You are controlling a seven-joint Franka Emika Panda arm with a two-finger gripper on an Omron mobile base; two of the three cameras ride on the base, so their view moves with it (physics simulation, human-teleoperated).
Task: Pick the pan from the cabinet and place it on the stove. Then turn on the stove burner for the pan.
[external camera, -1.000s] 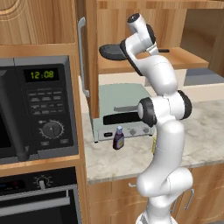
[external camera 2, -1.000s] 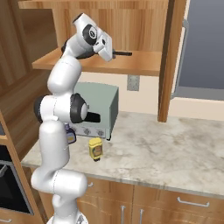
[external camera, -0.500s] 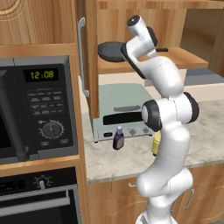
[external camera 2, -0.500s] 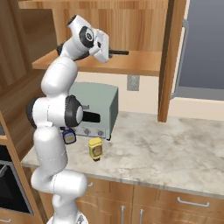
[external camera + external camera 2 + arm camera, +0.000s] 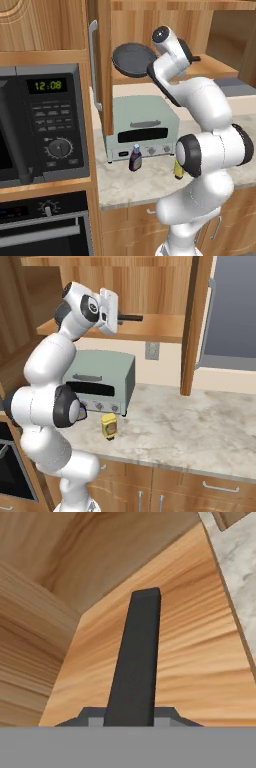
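Matt dark pan (image 5: 133,58), grained wooden cabinet (image 5: 210,67), mottled stone-look counter (image 5: 200,431).

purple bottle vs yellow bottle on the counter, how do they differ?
The purple bottle is dark with a pale cap and stands right against the toaster oven front. The yellow bottle is squatter, has a dark label, and stands further out on the marble counter. Both are small and upright.

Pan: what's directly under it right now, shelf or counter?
The pan sticks out past the cabinet shelf edge, above the toaster oven, with its handle over the wooden shelf. The arm covers part of the handle in the left base view.
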